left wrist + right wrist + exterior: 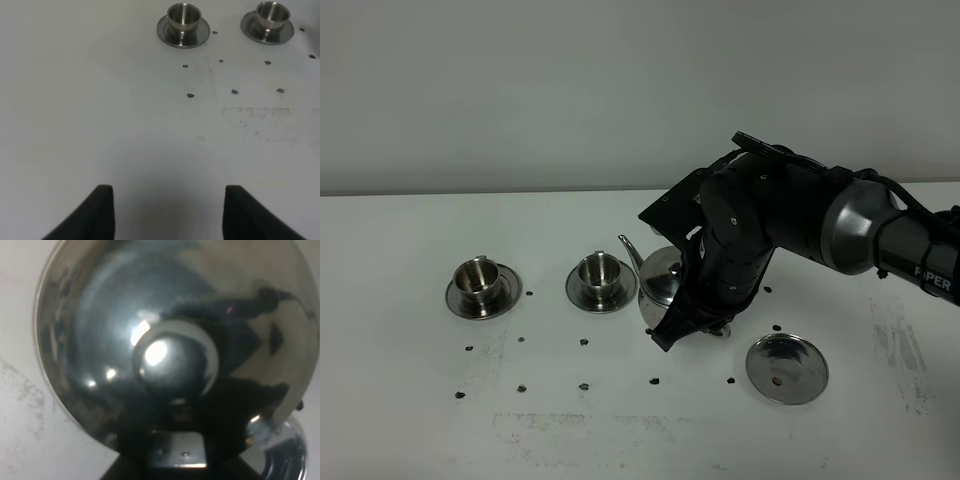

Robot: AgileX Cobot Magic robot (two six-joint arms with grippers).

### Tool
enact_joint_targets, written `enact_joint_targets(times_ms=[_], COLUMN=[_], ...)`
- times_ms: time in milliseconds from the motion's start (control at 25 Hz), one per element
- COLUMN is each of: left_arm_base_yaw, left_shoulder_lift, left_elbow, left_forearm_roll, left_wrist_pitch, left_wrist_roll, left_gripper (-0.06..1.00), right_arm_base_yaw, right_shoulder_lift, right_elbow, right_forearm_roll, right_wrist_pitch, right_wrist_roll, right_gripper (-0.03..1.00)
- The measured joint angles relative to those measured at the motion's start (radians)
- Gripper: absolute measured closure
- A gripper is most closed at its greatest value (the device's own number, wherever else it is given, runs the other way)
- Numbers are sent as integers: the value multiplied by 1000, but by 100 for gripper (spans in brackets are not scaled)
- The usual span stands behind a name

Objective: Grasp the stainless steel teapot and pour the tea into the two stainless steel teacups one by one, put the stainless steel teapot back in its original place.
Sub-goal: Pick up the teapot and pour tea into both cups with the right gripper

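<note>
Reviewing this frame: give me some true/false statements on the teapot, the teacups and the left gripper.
1. The stainless steel teapot rests on the empty saucer. False: that saucer is bare, and the teapot is apart from it, by the nearer teacup.
2. The nearer teacup and the farther teacup both stand upright on saucers. True.
3. The left gripper is shut. False: its jaws stand apart.
4. The spout points toward the teacups. True.
5. The teapot's lid is off. False: the knobbed lid is on.
</note>
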Motion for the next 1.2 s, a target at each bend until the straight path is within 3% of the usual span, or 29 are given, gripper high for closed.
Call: enact_joint_targets(times_ms=[600, 1200], left_arm_base_yaw=[0, 0], left_shoulder_lift=[0, 0], left_elbow=[0, 0], left_forearm_roll=[0, 0], left_wrist_pitch=[0, 0], left_wrist_roll=[0, 0], left_gripper=[41, 41], right_arm_base_yaw=[0, 5], right_shoulder_lift=[54, 165], right_elbow=[-22, -212], right_forearm_roll=[-63, -133], right_wrist_pitch=[-28, 93], right_wrist_roll=[-59, -120], right_gripper=[76, 76])
